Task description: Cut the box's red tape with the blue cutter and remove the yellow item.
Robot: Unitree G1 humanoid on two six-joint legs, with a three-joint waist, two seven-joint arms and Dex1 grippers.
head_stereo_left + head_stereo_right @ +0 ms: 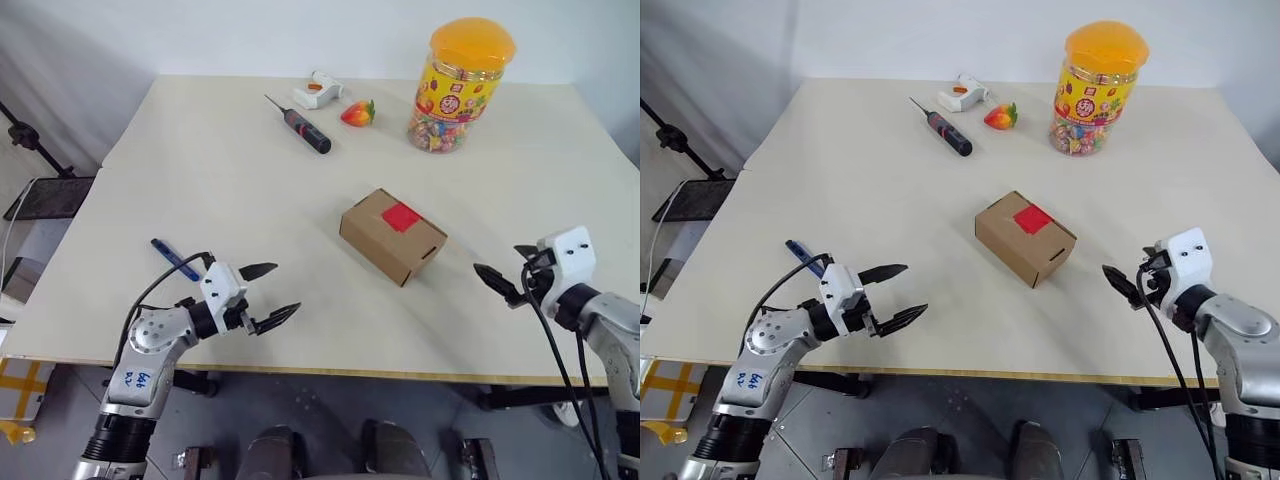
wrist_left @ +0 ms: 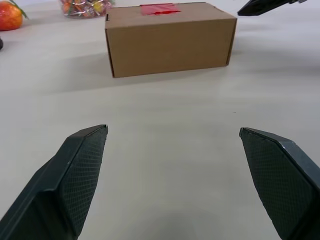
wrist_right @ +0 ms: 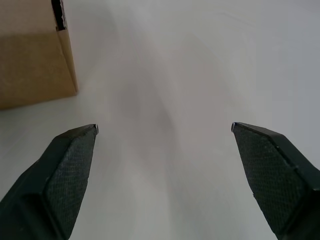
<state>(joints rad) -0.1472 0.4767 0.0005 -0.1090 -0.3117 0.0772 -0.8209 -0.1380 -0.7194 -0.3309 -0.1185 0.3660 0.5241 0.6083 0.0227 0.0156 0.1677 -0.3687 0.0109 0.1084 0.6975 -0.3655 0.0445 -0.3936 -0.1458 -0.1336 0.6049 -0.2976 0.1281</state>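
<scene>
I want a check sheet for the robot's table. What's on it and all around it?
Surface: pale table, box near the middle.
Job's things: box shut, red tape on top; blue cutter near left edge; yellow item nothing seen.
Clutter: screwdriver, strawberry toy, candy jar, white tool, all at far side.
Grippers: left gripper and right gripper open, empty.
Cables: black cable on left arm; another on right arm.
Surroundings: black stand left of table.

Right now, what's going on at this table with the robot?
Nothing is being handled yet. The left gripper and the right gripper both hover open and empty over the near side of the table. Between them sits the box, closed, with its red tape uncut. The blue cutter lies untouched beside the left gripper. A screwdriver, a toy strawberry and a candy jar stand farther back.
</scene>
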